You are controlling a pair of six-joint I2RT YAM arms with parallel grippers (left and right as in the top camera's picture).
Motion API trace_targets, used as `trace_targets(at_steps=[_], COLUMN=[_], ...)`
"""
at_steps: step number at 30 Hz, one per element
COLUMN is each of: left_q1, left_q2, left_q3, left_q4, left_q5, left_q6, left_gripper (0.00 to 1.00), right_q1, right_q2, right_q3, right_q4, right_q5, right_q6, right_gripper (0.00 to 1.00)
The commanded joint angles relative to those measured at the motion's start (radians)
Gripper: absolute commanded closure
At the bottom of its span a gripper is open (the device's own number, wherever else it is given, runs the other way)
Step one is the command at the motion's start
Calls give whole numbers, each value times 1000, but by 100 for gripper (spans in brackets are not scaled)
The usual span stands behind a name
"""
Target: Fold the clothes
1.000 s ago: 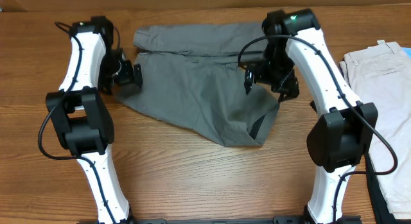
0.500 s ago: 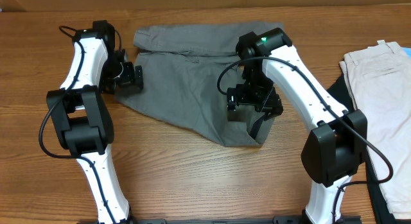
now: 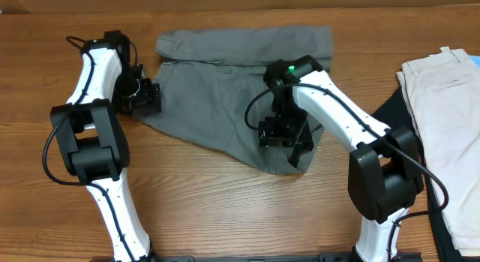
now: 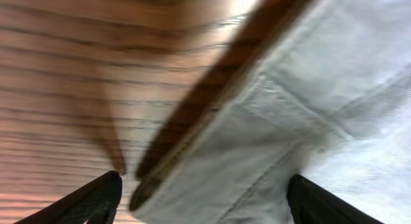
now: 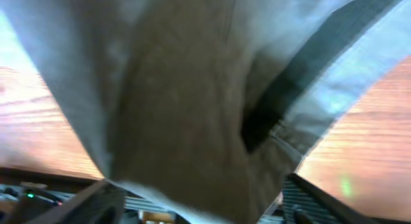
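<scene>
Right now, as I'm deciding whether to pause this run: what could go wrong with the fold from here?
1. The left jaws stand open at the very edge of the grey shorts, partly over bare table. Closing could catch only the hem, or miss it.
2. The right wrist view shows fabric bunched up against the right jaws, and it is not yet held. It might slip out, or creases might get folded in.

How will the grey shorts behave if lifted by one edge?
Probably floppy: the grey shorts lie creased, with the top folded over. Likely light, thin cloth; a push might bunch them on the wooden table rather than slide them.
</scene>
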Motion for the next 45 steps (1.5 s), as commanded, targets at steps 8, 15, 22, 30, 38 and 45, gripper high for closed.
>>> trace_targets(at_steps=[8, 15, 22, 30, 38, 45], left_q1=[22, 22, 22, 24, 24, 24], left_q2=[21, 21, 21, 11, -150, -354], left_q3=[-10, -11, -23, 13, 280, 408], left_q4=[3, 24, 49, -25, -225, -304], left_q5=[-10, -5, -2, 27, 27, 26], left_q6=[24, 33, 49, 10, -40, -50], left_gripper=[30, 57, 96, 96, 96, 96], right_q1=[16, 16, 15, -25, -218, -341], right_q2=[-28, -28, -28, -66, -260, -385], right_q3=[-11, -11, -11, -2, 148, 297], right_q4=[34, 31, 29, 55, 43, -34], right_q5=[47, 58, 77, 121, 121, 122], right_q6=[56, 79, 83, 132, 96, 43], right_gripper=[57, 92, 96, 96, 96, 96])
